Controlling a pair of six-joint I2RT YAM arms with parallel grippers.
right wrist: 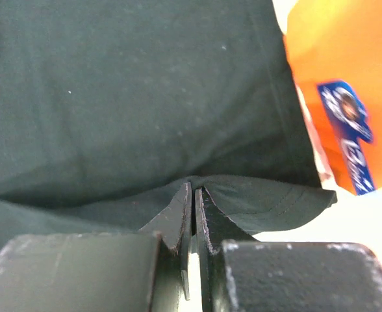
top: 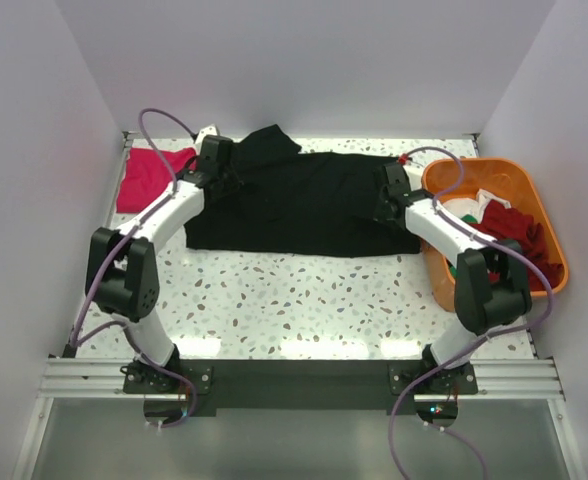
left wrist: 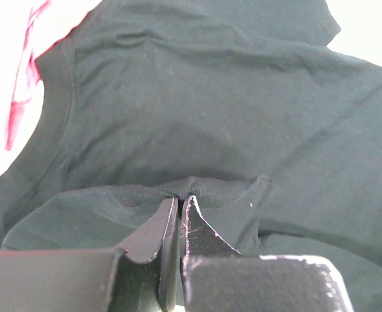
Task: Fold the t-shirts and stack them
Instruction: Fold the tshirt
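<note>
The black t-shirt [top: 304, 205] lies spread across the back middle of the table, one sleeve sticking up at the far side. My left gripper [top: 217, 172] is shut on a fold of it near its left end; the left wrist view shows the jaws [left wrist: 179, 198] pinching the black cloth [left wrist: 230, 117]. My right gripper [top: 387, 200] is shut on its right edge; the right wrist view shows the jaws [right wrist: 193, 188] pinching the hem [right wrist: 145, 97]. A bright pink-red t-shirt [top: 149, 175] lies at the back left. Dark red [top: 519, 228] and white [top: 466, 208] shirts sit in the tub.
The orange plastic tub [top: 544, 215] stands at the right edge, close to my right arm; its wall with a blue label shows in the right wrist view [right wrist: 337, 71]. White walls enclose the table on three sides. The speckled tabletop [top: 294, 300] lies in front of the shirt.
</note>
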